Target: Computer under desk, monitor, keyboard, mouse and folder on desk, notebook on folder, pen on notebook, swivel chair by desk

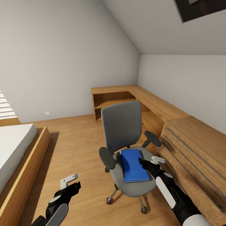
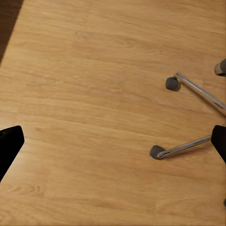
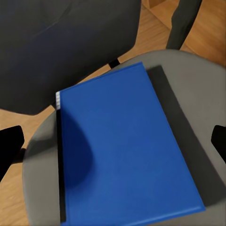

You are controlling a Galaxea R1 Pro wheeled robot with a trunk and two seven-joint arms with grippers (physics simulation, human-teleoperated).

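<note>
Nearest my head camera are both arms, glossy black and white shells reaching forward. On my right, the right end effector point(image 1: 145, 164) hangs just above the near right corner of the folder point(image 1: 134, 165); through its wrist camera I see its two dark fingertips point(image 3: 10, 143) spread wide at either edge of the picture, so it is open with nothing between them. That folder is a flat, bright blue rectangle with a smooth matte face and a dark spine edge along one long side, and it lies flat on the seat of the swivel chair point(image 1: 121, 125). From the right wrist, the folder point(image 3: 125, 150) sits directly below the spread fingers, covering most of the seat.

Padded grey fabric covers the chair's seat and tall rounded back; its armrests are black ovals, and thin chrome legs end in small dark castors point(image 2: 172, 83) on the wooden floor point(image 1: 78, 147), which shows warm plank grain.

On my left, the left end effector point(image 1: 76, 185) hovers over bare floor, well apart from the chair seat, its fingers also parted and empty. Light-wood low cabinets point(image 1: 175, 125) with long metal rails run along the wall just right of the chair. A white mattress on a wooden bed frame point(image 1: 28, 163) lies at far left.
</note>
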